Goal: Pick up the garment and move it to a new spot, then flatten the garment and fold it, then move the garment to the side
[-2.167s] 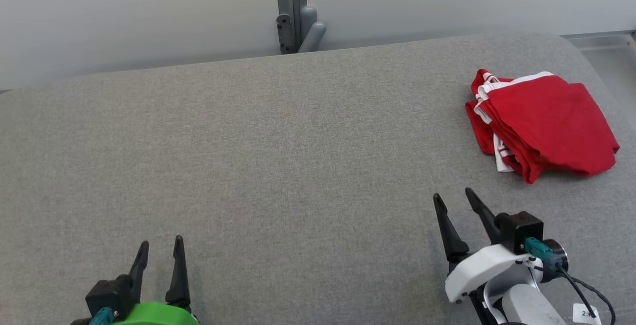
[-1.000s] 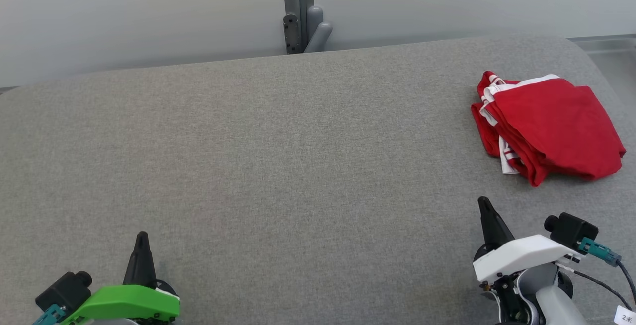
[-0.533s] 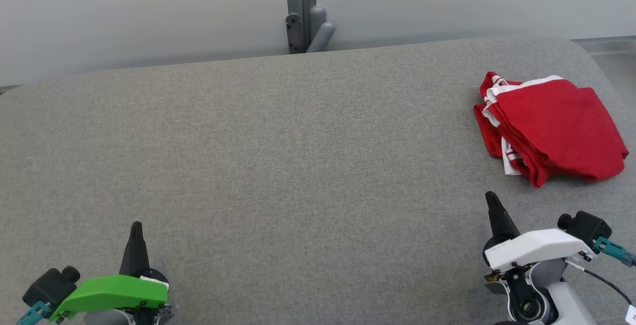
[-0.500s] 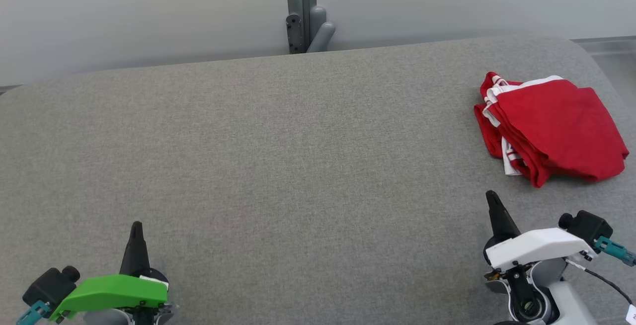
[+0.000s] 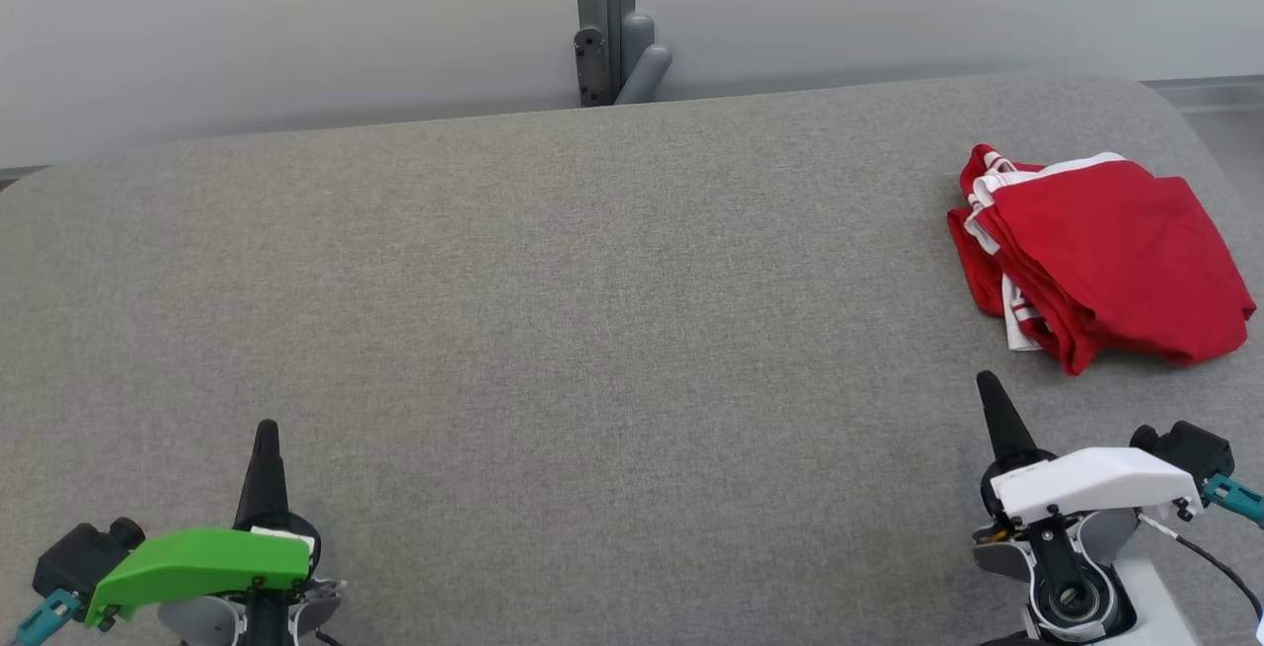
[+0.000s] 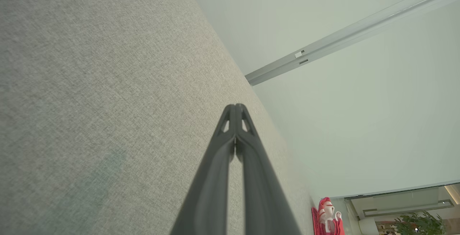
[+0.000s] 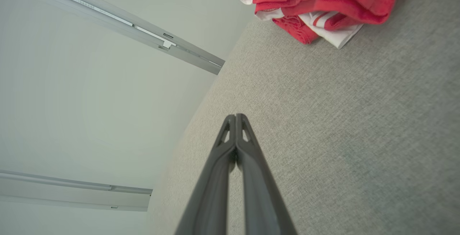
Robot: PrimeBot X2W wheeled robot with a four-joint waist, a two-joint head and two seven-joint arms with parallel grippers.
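The garment (image 5: pixel 1106 256) is red with white trim and lies folded at the far right of the grey padded table (image 5: pixel 553 310). Its layered edge fills the top of the right wrist view (image 7: pixel 316 1), and a sliver shows at the bottom right of the left wrist view (image 6: pixel 327 217). My right gripper (image 5: pixel 990 391) is shut and empty, on its side just in front of the garment and apart from it; its closed tips (image 7: pixel 235 116) point along the cloth. At the lower left my left gripper (image 5: pixel 266 432) is shut too, its tips (image 6: pixel 235 106) together over bare table.
A grey post with a bracket (image 5: pixel 607 19) stands behind the table's far edge against a pale wall. The table's right end curves off just past the garment. A broad stretch of bare grey cloth lies between the two grippers.
Both grippers have shut and rolled onto their sides since the oldest frame. Over the last second both have drawn slightly outward. The view has drifted a little; the garment lies where it was.
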